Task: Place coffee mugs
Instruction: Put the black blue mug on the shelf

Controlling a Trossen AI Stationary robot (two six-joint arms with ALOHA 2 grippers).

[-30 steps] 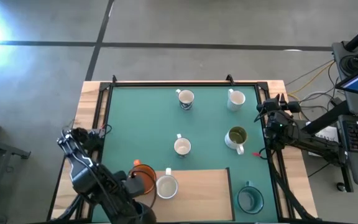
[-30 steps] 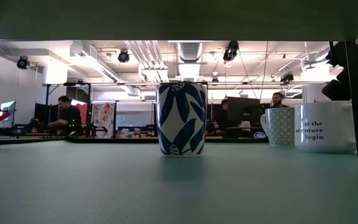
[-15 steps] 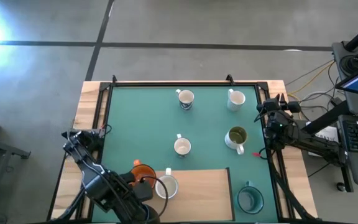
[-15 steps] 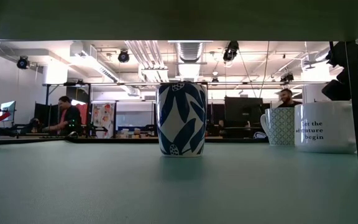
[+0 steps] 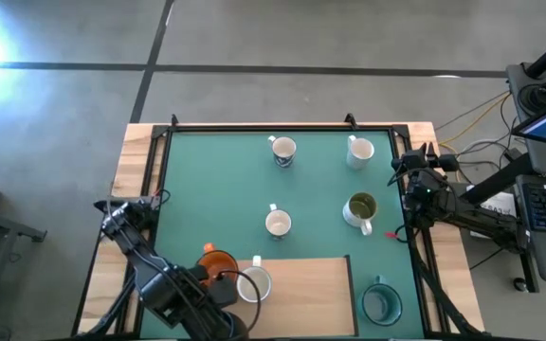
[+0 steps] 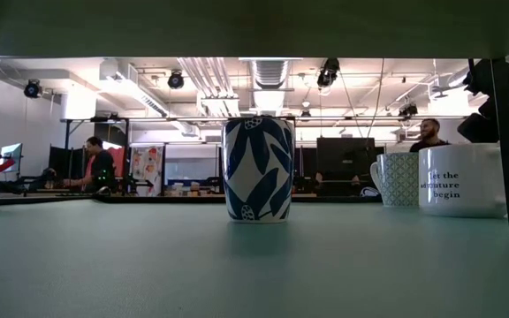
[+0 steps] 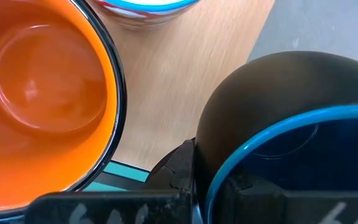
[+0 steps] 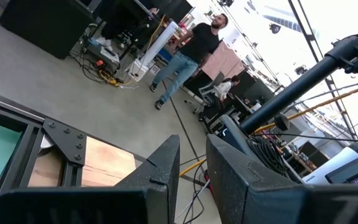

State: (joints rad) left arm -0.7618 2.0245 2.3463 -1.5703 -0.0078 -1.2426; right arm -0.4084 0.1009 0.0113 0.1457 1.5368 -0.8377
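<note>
— Over the near-left corner of the board (image 7: 179,81), the blue mug (image 7: 278,112) rides in my left gripper (image 5: 218,287), its fingers closed tight on the mug's wall, one inside the rim and one outside, as far as the wrist view lets me judge.

— Why hold it by the rim?

— My guess: a rim pinch leaves the base free, so the mug can go straight down without the fingers fouling its neighbours. They are close. The orange mug (image 7: 42,93) sits just beside it at the board's edge, and a white mug (image 5: 254,283) stands on the board next to that.

— From overhead I can hardly find the blue one.

— My arm partly covers it there. Only the wrist camera shows it clearly.

— And the rest?

— Spread well apart on the table (image 5: 216,189): the green mug (image 5: 360,208) toward the right, the teal mug (image 5: 381,302) off the board's right end, and more white ones farther back.

— Your other arm?

— Parked at the table's right edge, right gripper (image 8: 191,180) slightly parted, holding nothing and pointed away into the room. I'd judge it is kept there to leave the left arm working space.
</note>
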